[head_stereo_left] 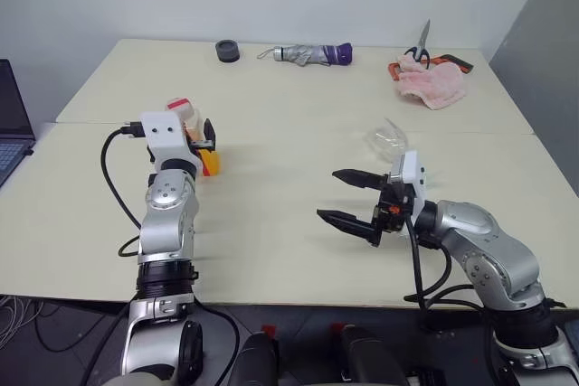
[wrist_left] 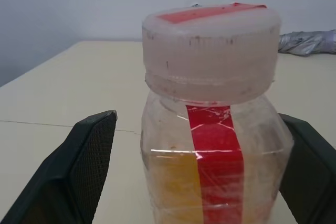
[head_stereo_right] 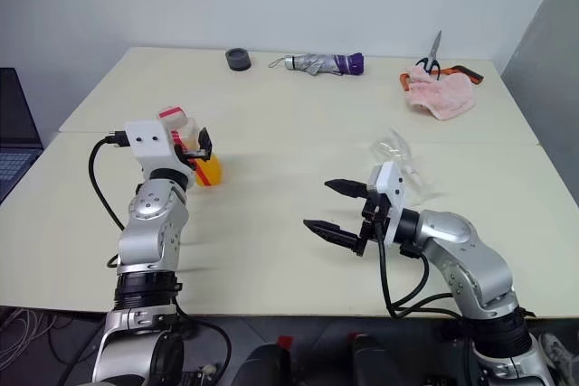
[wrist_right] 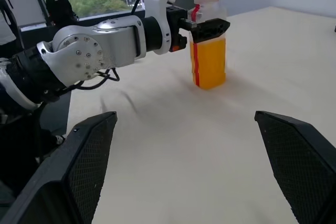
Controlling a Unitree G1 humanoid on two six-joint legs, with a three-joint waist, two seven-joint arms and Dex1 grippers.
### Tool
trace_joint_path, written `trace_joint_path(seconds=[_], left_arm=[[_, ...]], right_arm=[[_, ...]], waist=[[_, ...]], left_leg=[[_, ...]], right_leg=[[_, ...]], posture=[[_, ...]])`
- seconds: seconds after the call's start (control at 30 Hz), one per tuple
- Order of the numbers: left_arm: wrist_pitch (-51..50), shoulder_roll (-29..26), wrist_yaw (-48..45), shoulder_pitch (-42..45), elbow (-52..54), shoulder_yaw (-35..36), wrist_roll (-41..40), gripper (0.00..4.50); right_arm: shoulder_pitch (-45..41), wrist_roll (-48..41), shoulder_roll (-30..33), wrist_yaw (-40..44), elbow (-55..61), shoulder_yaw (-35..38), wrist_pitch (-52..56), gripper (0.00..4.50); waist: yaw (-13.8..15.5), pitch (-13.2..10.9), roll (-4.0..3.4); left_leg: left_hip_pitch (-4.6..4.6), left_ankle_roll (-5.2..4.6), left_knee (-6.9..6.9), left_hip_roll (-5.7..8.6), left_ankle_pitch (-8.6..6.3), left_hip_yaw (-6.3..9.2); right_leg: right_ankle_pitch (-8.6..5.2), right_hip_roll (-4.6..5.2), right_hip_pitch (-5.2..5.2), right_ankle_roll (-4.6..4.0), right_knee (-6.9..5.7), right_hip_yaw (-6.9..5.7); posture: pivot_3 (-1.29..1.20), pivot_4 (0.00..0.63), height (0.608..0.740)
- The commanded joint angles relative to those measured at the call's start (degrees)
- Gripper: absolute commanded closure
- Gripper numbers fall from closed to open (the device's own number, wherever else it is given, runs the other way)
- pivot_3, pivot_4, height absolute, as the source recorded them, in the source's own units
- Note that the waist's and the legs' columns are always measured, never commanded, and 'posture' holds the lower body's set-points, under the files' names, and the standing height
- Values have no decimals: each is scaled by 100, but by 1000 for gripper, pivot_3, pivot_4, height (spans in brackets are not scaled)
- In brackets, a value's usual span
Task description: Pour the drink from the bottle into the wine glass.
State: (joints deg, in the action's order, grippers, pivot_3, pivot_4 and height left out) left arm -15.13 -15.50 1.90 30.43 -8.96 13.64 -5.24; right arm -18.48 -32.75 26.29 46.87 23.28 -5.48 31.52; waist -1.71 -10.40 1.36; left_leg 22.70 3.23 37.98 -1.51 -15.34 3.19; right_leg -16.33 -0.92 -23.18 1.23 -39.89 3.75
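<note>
The bottle point(head_stereo_left: 188, 119) stands upright on the left part of the table, with a pale cap topped in red and a red strip down its side point(wrist_left: 212, 150). The orange-yellow drink point(wrist_right: 209, 64) fills its lower part. My left gripper point(wrist_left: 197, 121) is open around the bottle just below the cap, one black finger point(wrist_left: 86, 156) on each side, with a gap showing. The clear wine glass point(head_stereo_left: 387, 139) lies further right, just behind my right wrist; I cannot tell its pose. My right gripper point(head_stereo_left: 327, 194) is open and empty, level, pointing left toward the bottle.
Along the far edge lie a black tape roll point(head_stereo_left: 227, 50), a folded grey and purple umbrella point(head_stereo_left: 312, 53), and scissors point(head_stereo_left: 421, 45) on a pink cloth point(head_stereo_left: 432, 84). A laptop point(head_stereo_left: 11, 124) sits off the left side. Bare tabletop point(head_stereo_left: 280, 160) separates the two grippers.
</note>
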Motion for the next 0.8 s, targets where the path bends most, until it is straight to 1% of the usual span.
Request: trace_joint_path(seconds=[0.03,0.43,0.53,0.57,0.73,0.77,0.8], left_arm=[[121,-57,46,187,35,-21,84,48],[72,-86,0,429,-255,-102,118,48],[49,-66,54,464,-306,-91,130,622],[50,-64,58,471,-317,-89,133,881],[48,-75,64,489,-336,-88,154,2404],[48,-78,65,487,-332,-90,159,2597],[45,-80,65,483,-322,-94,164,2636]], right_arm=[[-110,-158,-11,-50,72,190,18,0],[-105,-139,-4,-63,64,173,8,0],[-102,-135,-4,-65,58,177,3,0],[-103,-139,-6,-67,57,178,6,0],[-105,-143,-13,-75,58,172,4,0],[-108,-147,-15,-76,56,175,6,0],[-110,-151,-17,-77,55,177,6,0]], waist=[[2,0,0],[2,0,0],[1,0,0],[1,0,0],[-2,0,0],[-4,0,0],[-4,0,0]], left_leg=[[0,0,0,0,0,1],[3,0,0,0,0,4],[3,0,0,0,0,3],[3,0,0,0,0,3],[3,0,0,0,0,3],[3,0,0,0,0,3],[2,0,0,0,0,3]], right_leg=[[0,0,0,0,0,-1],[0,1,-1,0,0,-3],[0,1,-1,0,0,-3],[0,1,-1,0,0,-3],[0,1,-1,0,0,-3],[0,1,-1,0,0,-3],[0,1,-1,0,0,-3]], posture=[[0,150,740],[0,150,740],[0,150,740],[0,150,740],[0,150,740],[0,150,740],[0,150,740]])
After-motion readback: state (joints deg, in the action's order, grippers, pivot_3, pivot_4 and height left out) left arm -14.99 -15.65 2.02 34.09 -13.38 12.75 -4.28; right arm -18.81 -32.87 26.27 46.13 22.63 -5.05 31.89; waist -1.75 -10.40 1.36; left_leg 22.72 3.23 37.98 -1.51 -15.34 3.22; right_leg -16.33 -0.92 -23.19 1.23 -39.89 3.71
